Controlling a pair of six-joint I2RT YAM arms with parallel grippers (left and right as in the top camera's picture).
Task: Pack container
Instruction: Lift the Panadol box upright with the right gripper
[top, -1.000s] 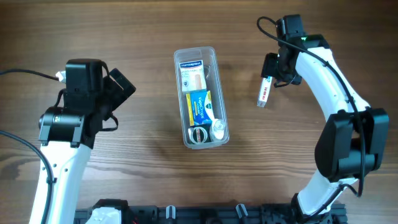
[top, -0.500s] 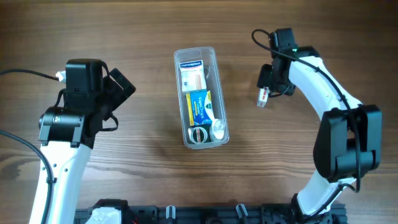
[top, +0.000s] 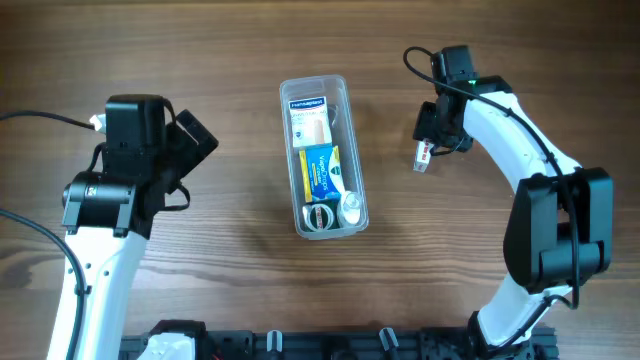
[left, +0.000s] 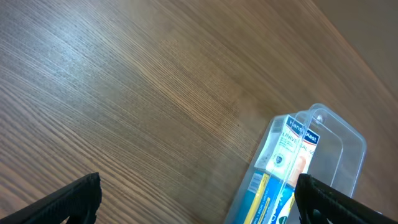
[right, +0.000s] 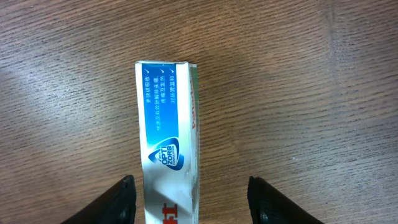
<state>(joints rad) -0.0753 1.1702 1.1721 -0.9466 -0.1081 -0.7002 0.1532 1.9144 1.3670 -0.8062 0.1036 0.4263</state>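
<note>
Judged carton (right: 165, 124) light, stiff; take its long sides. Unclamped, right fingers (right: 121, 202) straddled it; left fingers (left: 74, 196) spread, empty.

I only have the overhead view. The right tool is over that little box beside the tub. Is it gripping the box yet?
Observer: No. In the right wrist view the right tool straddles the box, and bare table shows between the box and one side of the tool.
Operator: Is the box centred in it?
Observer: No. It lies close to the finger at the picture's left and well clear of the other.
Operator: And the left tool?
Observer: The left wrist view shows the left tool wide open with nothing in it, looking toward one end of the tub.
</note>
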